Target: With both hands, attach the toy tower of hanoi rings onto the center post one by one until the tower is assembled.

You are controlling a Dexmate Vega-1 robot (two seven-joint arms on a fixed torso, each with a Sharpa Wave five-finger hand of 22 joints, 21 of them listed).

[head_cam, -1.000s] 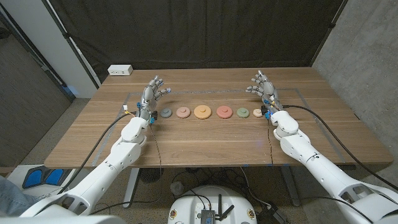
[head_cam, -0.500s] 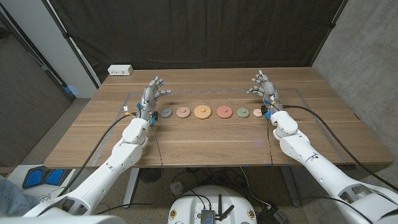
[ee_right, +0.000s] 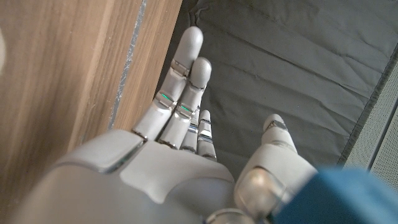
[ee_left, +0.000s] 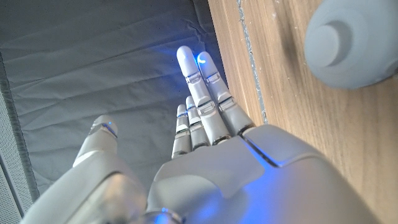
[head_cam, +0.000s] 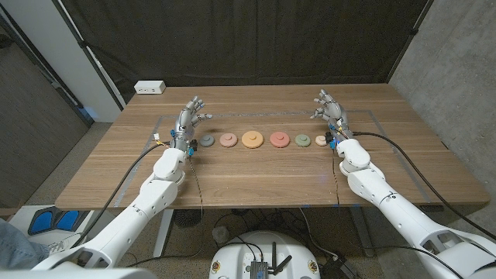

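Rings lie in a row mid-counter [head_cam: 256, 182], L to R: grey [head_cam: 207, 140], pink [head_cam: 228, 140], orange [head_cam: 252, 139], red [head_cam: 279, 139], green [head_cam: 302, 140], cream [head_cam: 322, 141]. L hand [head_cam: 186, 120] beside grey, fingers [ee_left: 202, 99] spread, holding nothing. R hand [head_cam: 329, 108] by cream, fingers [ee_right: 180, 102] likewise released.

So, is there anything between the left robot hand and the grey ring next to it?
Nothing visible. The left robot hand stands open at the row's left end, and only bare wooden table separates it from the small grey round ring.
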